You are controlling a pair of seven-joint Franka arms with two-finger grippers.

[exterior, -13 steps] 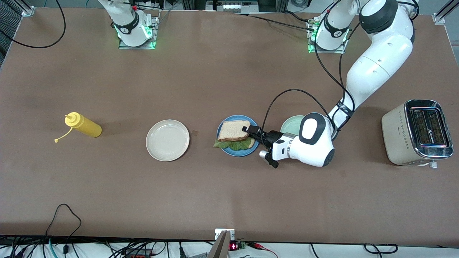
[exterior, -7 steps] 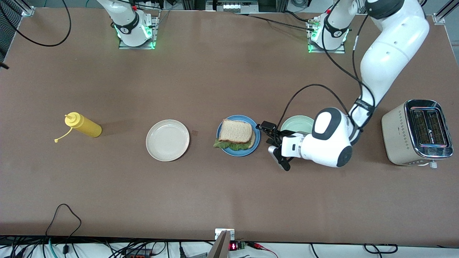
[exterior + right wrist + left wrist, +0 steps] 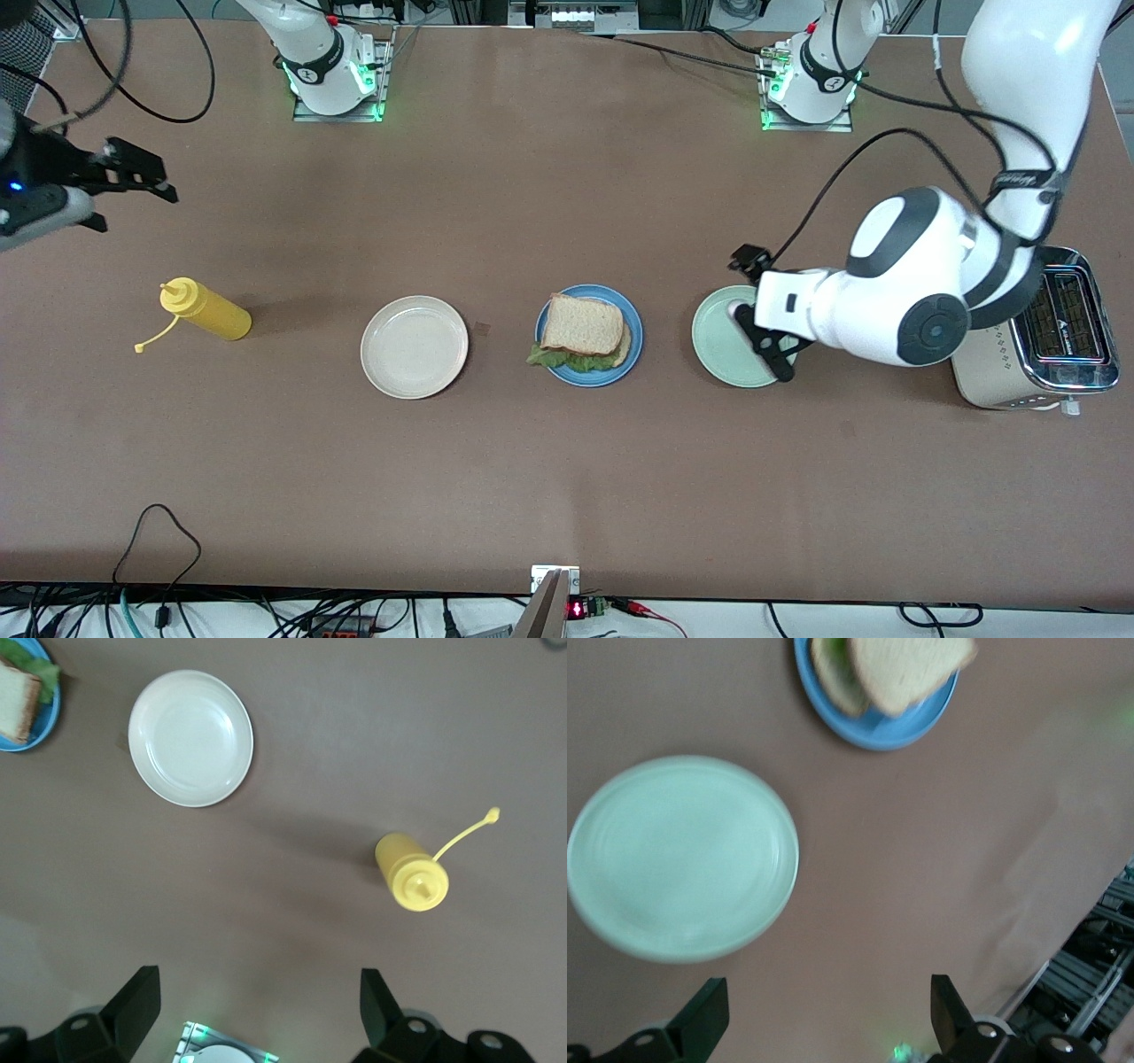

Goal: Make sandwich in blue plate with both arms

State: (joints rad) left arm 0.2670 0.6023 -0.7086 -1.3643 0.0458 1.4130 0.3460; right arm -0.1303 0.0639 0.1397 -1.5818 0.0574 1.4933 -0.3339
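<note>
Looking down from the front camera, one sandwich [image 3: 583,332] lies in the blue plate [image 3: 632,338] mid-table: light-brown bread with darker crust on top, ruffled green lettuce poking out at the edge nearer the camera. Three plates stand in a row, the blue one between a cream-white plate [image 3: 414,346] and a mint-green plate [image 3: 722,341]. One yellow squeeze bottle [image 3: 205,308] lies toward the right arm's end, one toaster [image 3: 1032,332] toward the left arm's end. No writing can be read.

The left gripper [image 3: 764,306] hangs spread and empty over the mint-green plate; the right gripper [image 3: 133,177] hangs over the table above the bottle.

The left wrist view shows wide-apart fingers [image 3: 704,1019], the mint-green plate and the sandwich.

The right wrist view shows parted, empty fingers [image 3: 133,1001].
</note>
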